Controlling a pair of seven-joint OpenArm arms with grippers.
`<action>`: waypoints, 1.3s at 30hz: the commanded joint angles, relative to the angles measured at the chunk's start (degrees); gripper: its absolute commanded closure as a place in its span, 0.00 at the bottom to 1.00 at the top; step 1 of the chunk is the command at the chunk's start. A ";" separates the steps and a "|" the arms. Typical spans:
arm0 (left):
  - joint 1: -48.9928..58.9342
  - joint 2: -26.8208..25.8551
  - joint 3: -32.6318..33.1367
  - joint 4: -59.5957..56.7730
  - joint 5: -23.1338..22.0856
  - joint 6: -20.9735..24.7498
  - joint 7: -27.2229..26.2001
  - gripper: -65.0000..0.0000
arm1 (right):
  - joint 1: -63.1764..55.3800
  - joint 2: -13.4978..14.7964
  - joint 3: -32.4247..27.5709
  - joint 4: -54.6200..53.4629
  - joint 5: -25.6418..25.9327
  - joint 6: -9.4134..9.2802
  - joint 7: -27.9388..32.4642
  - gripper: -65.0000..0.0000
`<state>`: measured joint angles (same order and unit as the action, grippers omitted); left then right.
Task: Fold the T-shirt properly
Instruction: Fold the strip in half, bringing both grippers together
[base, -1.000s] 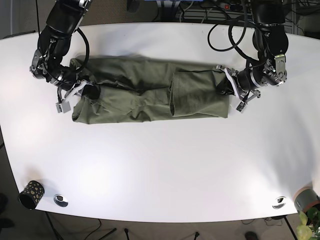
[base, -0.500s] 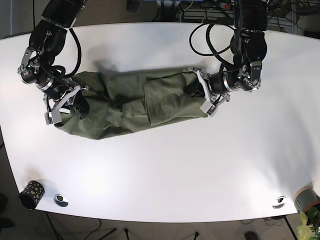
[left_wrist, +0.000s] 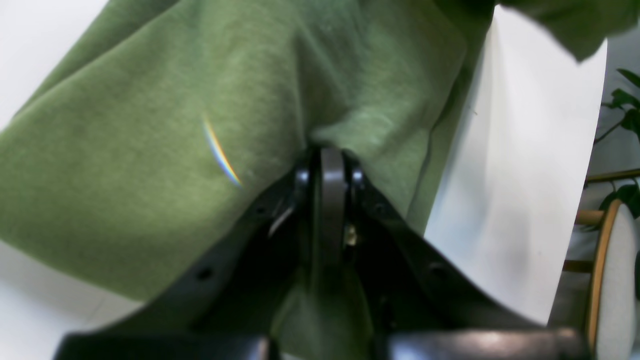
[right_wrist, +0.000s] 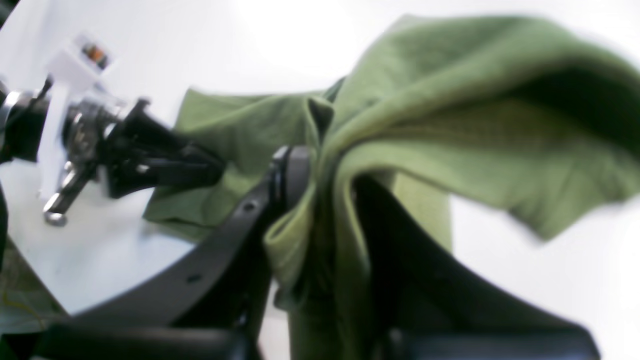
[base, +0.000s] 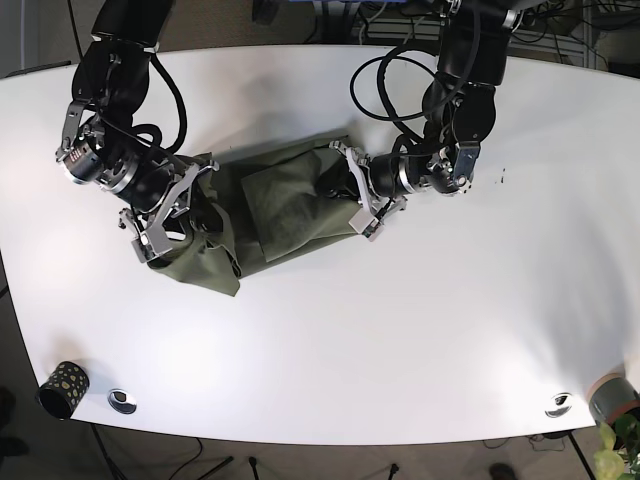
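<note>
Near the table's (base: 320, 360) far edge, bunched green T-shirt (base: 265, 215), left gripper (left_wrist: 327, 155) pinched shut on its fabric in the left wrist view, right gripper (right_wrist: 320, 185) clamped on a gathered fold in the right wrist view, base view alone showing broad bare tabletop toward the near edge and both ends

Base cam looks straight down on the whole white table (base: 420, 330), both arms in frame. Each wrist cam sits right behind its own gripper, looking out along the fingers, super close to the green T-shirt (left_wrist: 150, 125). Right wrist view also catches the left gripper (right_wrist: 165, 167) across the cloth.
</note>
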<state>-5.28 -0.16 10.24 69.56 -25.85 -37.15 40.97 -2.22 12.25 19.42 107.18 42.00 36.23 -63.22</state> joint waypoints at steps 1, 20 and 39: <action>-0.30 0.03 0.18 0.02 2.15 0.53 2.59 0.98 | 1.73 0.19 -1.53 1.09 1.21 0.39 1.81 1.00; 0.05 -0.23 0.09 -0.15 2.15 0.53 2.50 0.98 | 4.90 -4.47 -10.06 -2.87 1.12 3.55 1.99 0.96; -0.04 0.03 -0.70 0.29 1.54 0.18 2.41 0.98 | 6.92 -4.12 -16.47 -7.79 1.21 3.55 3.05 0.37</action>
<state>-5.21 -0.16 9.98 69.41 -26.33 -37.30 40.86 3.73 7.44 2.09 97.41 42.04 39.44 -61.73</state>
